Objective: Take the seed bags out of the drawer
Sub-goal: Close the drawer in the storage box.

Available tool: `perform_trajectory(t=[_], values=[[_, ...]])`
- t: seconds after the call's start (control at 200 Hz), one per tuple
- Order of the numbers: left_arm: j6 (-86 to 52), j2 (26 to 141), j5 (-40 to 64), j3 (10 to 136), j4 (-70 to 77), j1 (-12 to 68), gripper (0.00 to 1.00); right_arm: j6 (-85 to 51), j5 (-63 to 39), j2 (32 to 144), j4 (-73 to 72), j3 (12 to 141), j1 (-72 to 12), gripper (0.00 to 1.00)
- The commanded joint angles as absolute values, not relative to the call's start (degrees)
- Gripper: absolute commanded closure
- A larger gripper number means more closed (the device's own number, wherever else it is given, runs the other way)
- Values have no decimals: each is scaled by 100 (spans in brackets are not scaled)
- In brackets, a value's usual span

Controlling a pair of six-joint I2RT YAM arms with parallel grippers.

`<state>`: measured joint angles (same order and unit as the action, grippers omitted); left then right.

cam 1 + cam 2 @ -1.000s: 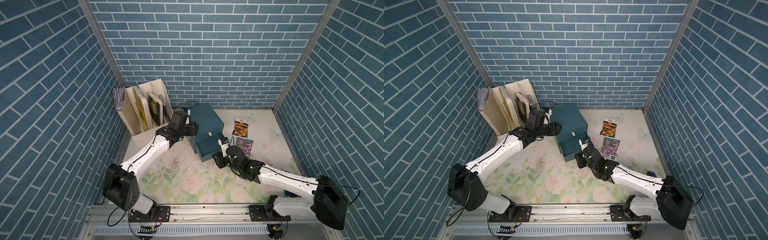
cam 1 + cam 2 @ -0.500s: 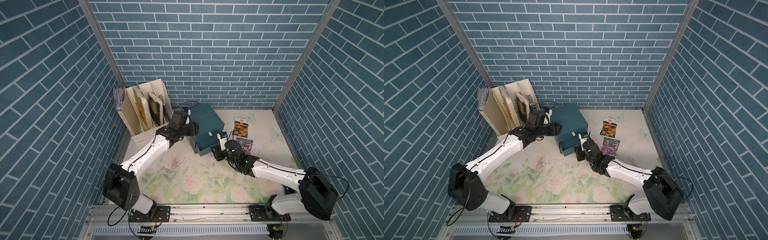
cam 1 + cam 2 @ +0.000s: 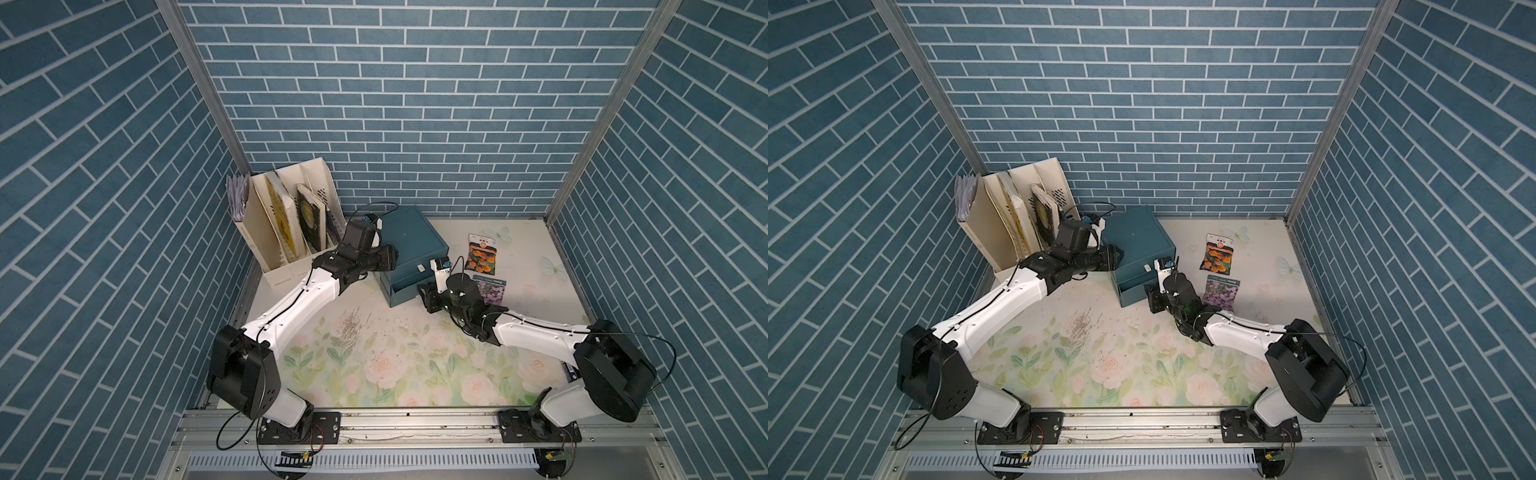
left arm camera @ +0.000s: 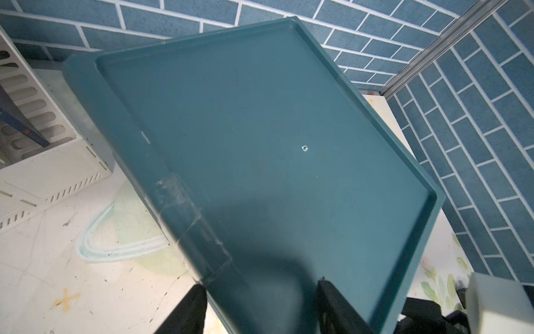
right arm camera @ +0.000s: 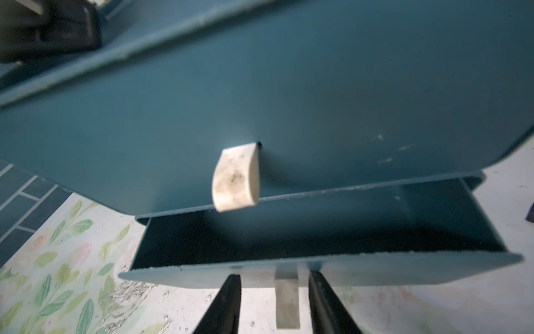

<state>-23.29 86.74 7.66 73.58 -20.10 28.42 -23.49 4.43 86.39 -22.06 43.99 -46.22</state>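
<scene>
Two seed bags lie flat on the mat to the right of the teal cabinet [image 3: 409,237], outside it: a dark one with orange blooms [image 3: 482,259] and one with purple blooms [image 3: 492,289]. The cabinet's lower drawer [image 5: 318,274] stands a little way out, and its inside looks dark and bare. My right gripper [image 5: 274,277] is open at the drawer front, with the pale handle [image 5: 286,303] between its fingers and a gap on each side. My left gripper [image 4: 260,289] is open against the cabinet's upper left edge, one finger beside the wall and one over the top.
A cream file holder [image 3: 286,232] with upright books stands at the back left, close behind my left arm. The upper drawer's pale handle [image 5: 237,179] juts out above the lower drawer. Blue brick walls close in three sides. The floral mat [image 3: 374,365] stretches toward the front rail.
My right gripper has moved toward the cabinet and the lower drawer has slid further in. The left arm and both bags have stayed put.
</scene>
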Motion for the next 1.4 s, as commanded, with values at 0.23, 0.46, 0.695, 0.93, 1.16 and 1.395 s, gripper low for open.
perform_trajectory(t=[0.23, 0.46, 0.695, 0.93, 1.16, 1.395], values=[[-2048, 8974, 958, 7262, -2681, 2885, 36, -2179, 350, 9137, -2777, 4793, -4579, 59], [-1996, 8991, 1002, 7248, -2707, 2885, 36, -2209, 367, 9323, -2865, 4902, -4580, 59], [-1976, 8995, 1006, 7239, -2717, 2883, 36, -2345, 403, 9228, -2815, 4787, -4573, 59], [-1995, 8991, 953, 7240, -2689, 2874, 36, -2713, 94, 8746, -2364, 4310, -4568, 54], [-2015, 8989, 958, 7224, -2670, 2878, 36, -3347, -884, 8534, -2373, 3797, -4430, 48], [-2021, 8965, 976, 7171, -2655, 2874, 36, -4047, -1859, 9093, -3352, 3621, -4171, 49]])
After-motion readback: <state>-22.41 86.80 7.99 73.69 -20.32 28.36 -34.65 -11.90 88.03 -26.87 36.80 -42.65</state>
